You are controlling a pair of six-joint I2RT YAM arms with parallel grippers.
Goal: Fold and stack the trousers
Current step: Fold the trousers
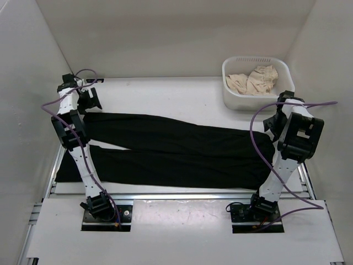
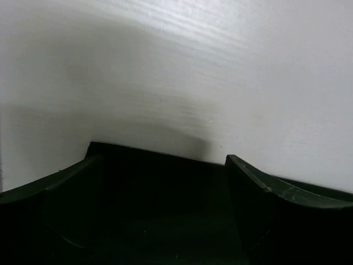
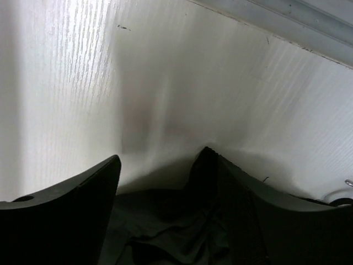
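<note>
White worktop (image 1: 182,91): carries the trousers and the basket.
Black trousers (image 1: 176,152): spread flat across the middle of the worktop. The waist end lies toward the right edge and the two legs run leftward. The farther leg ends near the far left corner. The nearer leg reaches the left edge.
White basket (image 1: 234,99): in the far right corner, apart from the trousers.
Beige cloth (image 1: 253,80): crumpled inside the basket.
Left gripper (image 1: 88,101): over the end of the farther leg, near the far left corner. Its fingers (image 2: 259,187) are spread wide with nothing clamped. In its wrist view the black edge of the fabric lies low between them against bare worktop.
Right gripper (image 1: 274,120): at the waist end by the right edge, fingers parted wide. Its wrist view shows rumpled black fabric lying between them, not pinched.
</note>
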